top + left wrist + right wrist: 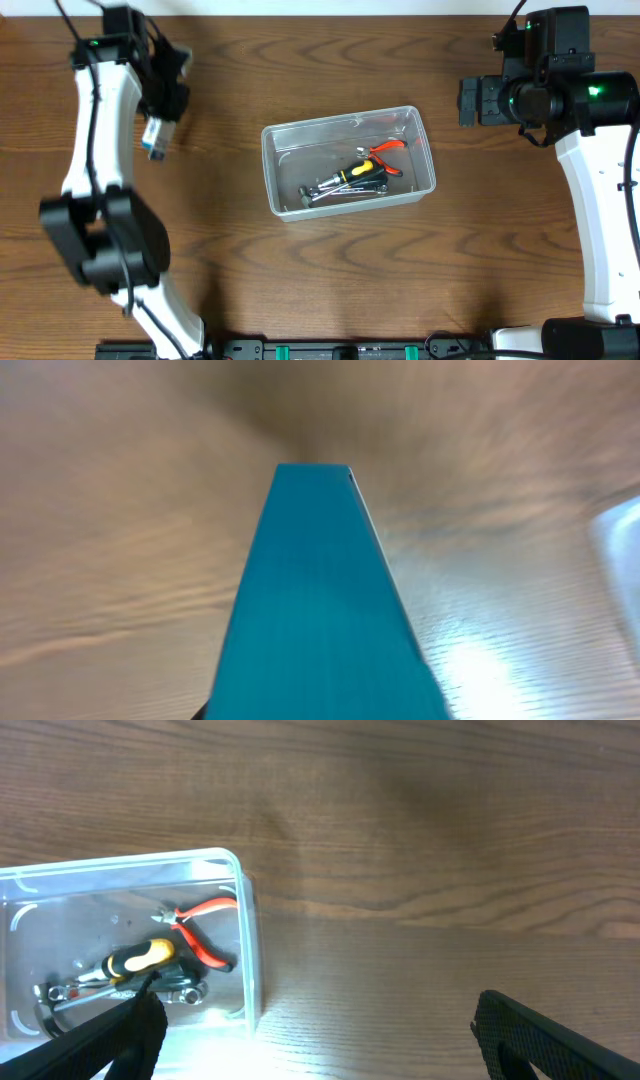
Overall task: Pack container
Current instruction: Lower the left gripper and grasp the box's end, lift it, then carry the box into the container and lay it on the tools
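The container point(300, 160) is a clear plastic bin at the table's centre, also seen in the right wrist view as the container point(90, 920). Inside lie red-handled pliers point(385, 150), a yellow-and-black screwdriver point(355, 172) and silver wrenches point(330, 192). My left gripper point(160, 112) is at the far left of the table, shut on a small white-and-blue box point(155, 140). That box point(320, 610) fills the left wrist view and hides the fingers. My right gripper point(468, 102) hangs open to the right of the container, with nothing between its fingers point(540, 1040).
Bare wooden tabletop point(230, 270) surrounds the container on all sides. The left arm's body point(100, 240) stands over the front left of the table and the right arm point(600, 200) over the right edge.
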Robot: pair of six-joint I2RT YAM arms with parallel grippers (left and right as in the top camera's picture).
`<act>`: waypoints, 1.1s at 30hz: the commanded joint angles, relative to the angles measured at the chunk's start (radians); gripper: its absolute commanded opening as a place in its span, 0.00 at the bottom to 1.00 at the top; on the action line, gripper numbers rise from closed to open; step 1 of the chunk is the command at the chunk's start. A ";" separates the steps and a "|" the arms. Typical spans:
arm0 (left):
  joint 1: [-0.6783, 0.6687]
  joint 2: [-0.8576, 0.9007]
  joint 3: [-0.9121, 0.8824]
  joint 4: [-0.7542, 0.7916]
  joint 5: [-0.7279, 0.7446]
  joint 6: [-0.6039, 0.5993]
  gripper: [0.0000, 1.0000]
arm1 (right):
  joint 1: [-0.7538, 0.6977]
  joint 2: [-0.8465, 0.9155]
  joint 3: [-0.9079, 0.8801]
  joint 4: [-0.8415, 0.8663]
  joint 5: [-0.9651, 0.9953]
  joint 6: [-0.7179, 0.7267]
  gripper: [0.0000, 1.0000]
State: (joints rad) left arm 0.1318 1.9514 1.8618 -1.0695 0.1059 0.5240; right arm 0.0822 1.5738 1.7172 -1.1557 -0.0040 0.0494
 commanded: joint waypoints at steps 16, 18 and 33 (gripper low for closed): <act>-0.580 -0.243 0.037 0.011 0.026 -0.001 0.06 | -0.002 0.004 0.003 0.000 0.000 0.013 0.99; -0.627 -0.220 0.034 0.011 0.026 -0.002 0.06 | -0.002 0.004 0.003 0.000 0.000 0.013 0.99; -0.816 0.087 0.020 -0.007 0.026 0.025 0.05 | -0.002 0.004 0.003 0.000 0.000 0.013 0.99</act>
State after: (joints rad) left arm -0.6773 2.0014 1.8893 -1.0676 0.1284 0.5282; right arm 0.0822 1.5738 1.7172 -1.1557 -0.0040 0.0494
